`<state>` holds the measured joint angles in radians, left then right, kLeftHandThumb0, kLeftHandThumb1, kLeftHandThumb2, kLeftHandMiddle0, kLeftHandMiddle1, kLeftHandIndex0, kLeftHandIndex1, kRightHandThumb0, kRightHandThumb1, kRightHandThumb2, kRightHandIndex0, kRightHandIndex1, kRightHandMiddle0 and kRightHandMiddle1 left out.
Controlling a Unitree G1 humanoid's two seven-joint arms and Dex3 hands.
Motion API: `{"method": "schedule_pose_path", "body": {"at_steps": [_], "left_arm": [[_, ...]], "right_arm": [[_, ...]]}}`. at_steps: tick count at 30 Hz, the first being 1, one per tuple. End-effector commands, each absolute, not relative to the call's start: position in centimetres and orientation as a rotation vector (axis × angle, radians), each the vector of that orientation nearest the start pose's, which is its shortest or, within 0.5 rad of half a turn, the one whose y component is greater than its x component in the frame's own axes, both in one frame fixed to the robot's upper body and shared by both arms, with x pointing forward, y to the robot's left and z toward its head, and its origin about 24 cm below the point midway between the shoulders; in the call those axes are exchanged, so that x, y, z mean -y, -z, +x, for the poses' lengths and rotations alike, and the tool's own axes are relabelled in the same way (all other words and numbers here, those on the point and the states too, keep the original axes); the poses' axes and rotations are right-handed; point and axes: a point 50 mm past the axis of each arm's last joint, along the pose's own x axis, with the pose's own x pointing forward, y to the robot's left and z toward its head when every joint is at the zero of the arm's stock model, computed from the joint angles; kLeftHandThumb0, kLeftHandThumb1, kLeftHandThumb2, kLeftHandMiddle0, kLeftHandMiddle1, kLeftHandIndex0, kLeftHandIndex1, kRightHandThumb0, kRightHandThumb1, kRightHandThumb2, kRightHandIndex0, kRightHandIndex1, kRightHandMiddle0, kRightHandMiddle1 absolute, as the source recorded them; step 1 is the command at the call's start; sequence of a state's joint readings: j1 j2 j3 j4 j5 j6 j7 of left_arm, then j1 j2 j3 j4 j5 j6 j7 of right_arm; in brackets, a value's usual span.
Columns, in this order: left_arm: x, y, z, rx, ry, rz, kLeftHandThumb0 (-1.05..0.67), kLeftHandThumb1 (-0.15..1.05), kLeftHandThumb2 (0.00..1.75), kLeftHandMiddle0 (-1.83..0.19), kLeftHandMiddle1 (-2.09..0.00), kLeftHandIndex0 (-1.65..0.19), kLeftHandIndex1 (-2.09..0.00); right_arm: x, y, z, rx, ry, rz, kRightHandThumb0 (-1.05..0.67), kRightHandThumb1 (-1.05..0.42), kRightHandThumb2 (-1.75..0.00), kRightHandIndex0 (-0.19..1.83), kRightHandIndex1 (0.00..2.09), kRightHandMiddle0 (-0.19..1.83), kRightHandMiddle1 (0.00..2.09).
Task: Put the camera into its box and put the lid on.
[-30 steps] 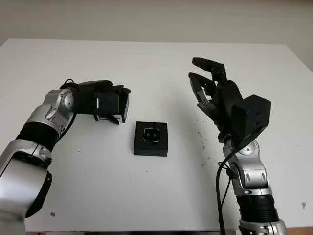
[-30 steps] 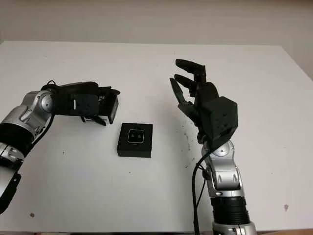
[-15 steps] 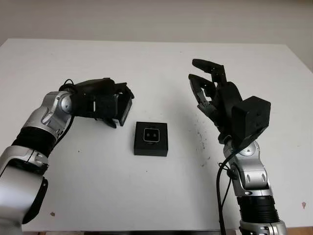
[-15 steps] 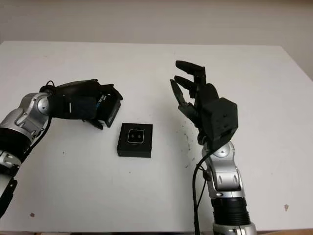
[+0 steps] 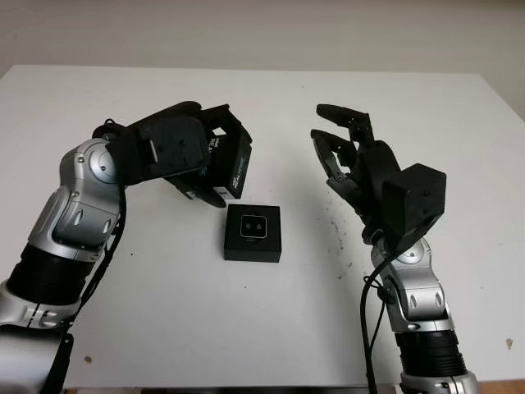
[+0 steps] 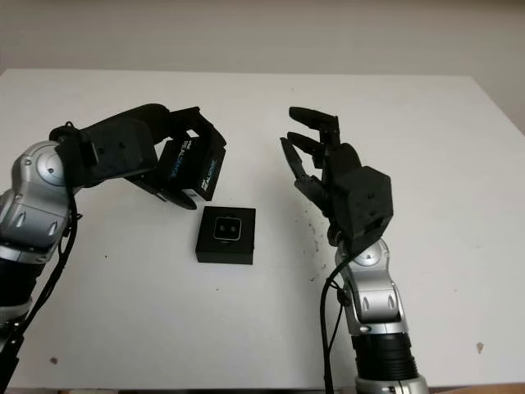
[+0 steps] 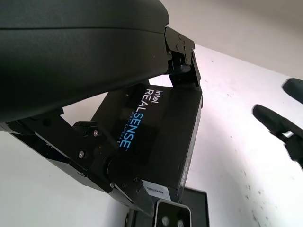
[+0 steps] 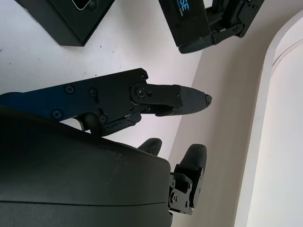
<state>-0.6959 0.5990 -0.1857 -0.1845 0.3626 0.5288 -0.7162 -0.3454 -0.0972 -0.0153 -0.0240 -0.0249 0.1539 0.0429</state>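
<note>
The camera (image 5: 253, 226) already sits in its box (image 5: 253, 234) on the white bench (image 5: 271, 328), so the lid step is in hand. The left hand (image 5: 193, 156) holds the lid (image 5: 228, 162) clamped, lifted just beside the box. The right hand (image 5: 353, 160), open, hovers nearby. Next: level the lid and lower it squarely.

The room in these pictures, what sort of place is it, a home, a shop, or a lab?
Probably a lab or test bench. A bare white table stands against a plain wall; the left hand holds a RealSense lid above the box with the camera in it, the right hand open.
</note>
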Motion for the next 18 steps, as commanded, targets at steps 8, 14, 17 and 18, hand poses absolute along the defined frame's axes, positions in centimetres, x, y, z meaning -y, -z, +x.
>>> {"method": "schedule_pose_path", "body": {"at_steps": [8, 14, 17, 18], "left_arm": [[-16.8, -23.9, 30.8, -0.173, 0.494, 1.068, -0.24, 0.94, 0.06, -0.44, -1.48, -0.32, -1.40], [-17.0, -23.7, 31.0, -0.286, 0.508, 0.999, -0.23, 0.95, 0.06, -0.43, -1.53, -0.34, -1.42], [-16.6, -23.4, 31.2, -0.290, 0.497, 0.994, -0.25, 0.95, 0.05, -0.41, -1.57, -0.34, -1.46], [-16.5, -23.2, 31.2, -0.281, 0.498, 0.983, -0.24, 0.95, 0.05, -0.41, -1.55, -0.33, -1.47]], "right_arm": [[14.0, -12.8, 30.9, 0.212, -0.074, -0.118, -0.48, -1.05, -0.36, 0.02, 0.77, -0.17, 1.06], [13.6, -13.4, 30.9, 0.256, -0.050, -0.124, -0.54, -1.05, -0.43, -0.08, 0.61, -0.19, 0.79], [13.4, -13.7, 30.9, 0.280, -0.070, -0.149, -0.62, -1.05, -0.51, -0.14, 0.35, -0.18, 0.45], [13.3, -13.8, 30.9, 0.294, -0.072, -0.167, -0.66, -1.05, -0.52, -0.14, 0.25, -0.17, 0.34]]}}
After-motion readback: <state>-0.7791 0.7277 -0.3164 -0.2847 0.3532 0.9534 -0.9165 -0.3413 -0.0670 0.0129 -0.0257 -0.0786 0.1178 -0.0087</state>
